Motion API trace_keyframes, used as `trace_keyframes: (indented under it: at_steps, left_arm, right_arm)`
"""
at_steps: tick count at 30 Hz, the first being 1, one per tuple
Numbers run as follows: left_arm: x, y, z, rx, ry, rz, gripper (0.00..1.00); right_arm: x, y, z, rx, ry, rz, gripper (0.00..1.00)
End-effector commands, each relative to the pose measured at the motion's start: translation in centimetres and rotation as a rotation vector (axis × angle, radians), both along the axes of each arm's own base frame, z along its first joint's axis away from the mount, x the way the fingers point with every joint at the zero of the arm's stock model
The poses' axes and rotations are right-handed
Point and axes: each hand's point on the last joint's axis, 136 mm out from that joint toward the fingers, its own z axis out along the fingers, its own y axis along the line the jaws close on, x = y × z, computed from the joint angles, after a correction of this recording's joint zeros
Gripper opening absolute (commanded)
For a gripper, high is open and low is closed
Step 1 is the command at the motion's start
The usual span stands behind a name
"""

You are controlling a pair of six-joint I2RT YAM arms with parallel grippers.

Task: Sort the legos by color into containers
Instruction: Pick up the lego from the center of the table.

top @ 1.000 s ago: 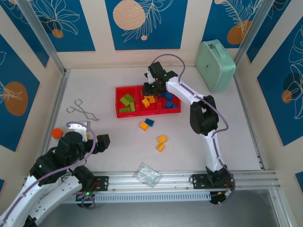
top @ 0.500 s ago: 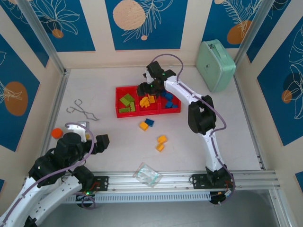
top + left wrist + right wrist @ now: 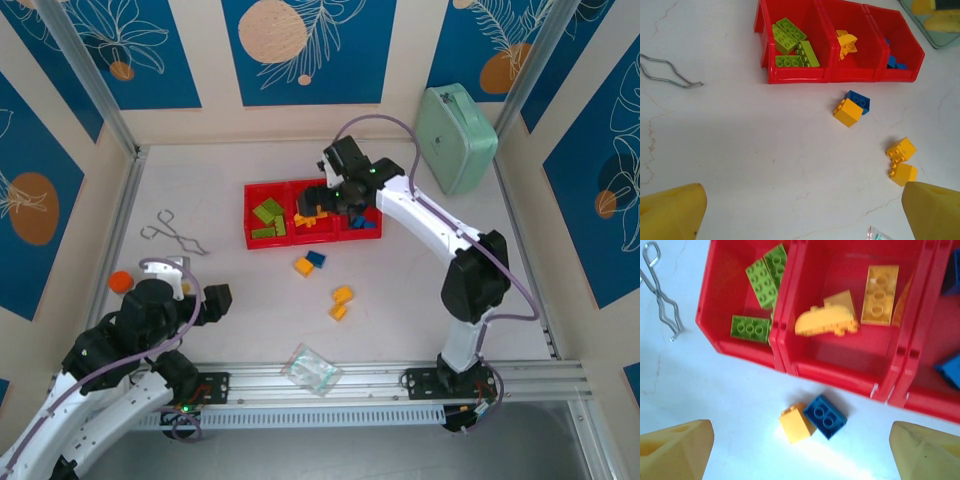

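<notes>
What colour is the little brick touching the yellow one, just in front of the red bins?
The brick is blue, clearest in the right wrist view.

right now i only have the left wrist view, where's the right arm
Observer: The right gripper hovers over the middle red bin.
Operator: holding anything
Observer: No, its jaws stand wide apart with nothing between them.
Operator: anything off to my left
Observer: A small orange round thing lies on the table, just left of the left arm.
</notes>
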Motion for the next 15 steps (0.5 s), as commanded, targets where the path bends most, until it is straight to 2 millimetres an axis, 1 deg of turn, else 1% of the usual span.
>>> trace_keyframes:
  at_steps: [1, 4, 7, 10, 15]
  left_arm:
    - [-0.1, 0.0, -0.1, 0.013, 0.008, -0.008, 1.0]
    - [-0.1, -0.1, -0.2, 0.014, 0.01, -0.009, 0.99]
    - [-0.1, 0.0, -0.2, 0.016, 0.011, -0.006, 1.0]
    - [-0.1, 0.0, -0.1, 0.014, 0.01, -0.005, 1.0]
    - [-0.1, 0.1, -0.2, 0.012, 0.01, -0.004, 1.0]
  right_arm:
    - [-2.8, -0.1, -1.7, -0.008, 0.046, -0.004, 0.91]
    - [-4.9, 1.0, -2.6, 0.009, 0.044, 0.057, 0.9]
    - [-6.5, 1.9, -3.8, -0.016, 0.051, 0.094, 0.89]
    - [-7.3, 2.2, -5.6, -0.048, 0.096, 0.088, 0.87]
    - [-7.8, 2.2, -8.3, -0.077, 0.178, 0.035, 0.85]
